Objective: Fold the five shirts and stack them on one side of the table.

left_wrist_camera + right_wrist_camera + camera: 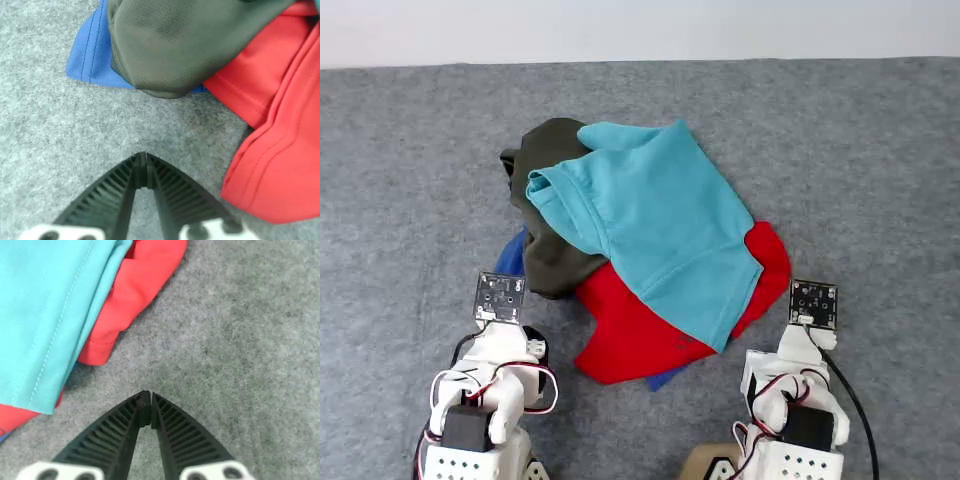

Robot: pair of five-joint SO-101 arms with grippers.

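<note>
Teal shirt (660, 230) lay on top, axis far-left to near-right, w/ near hem beside right hand (146, 409), closer than left hand (144, 169); both clenched, empty.

Four shirts: teal (660, 220), olive (545, 150), red (620, 340), blue (510, 260); two arms (490, 395) (795, 405).

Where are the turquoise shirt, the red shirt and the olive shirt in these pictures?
turquoise shirt (660, 230): high view, middle of its body.
red shirt (620, 335): high view, lower part below the turquoise one.
olive shirt (190, 45): left wrist view, centre of its mesh fabric.
</note>
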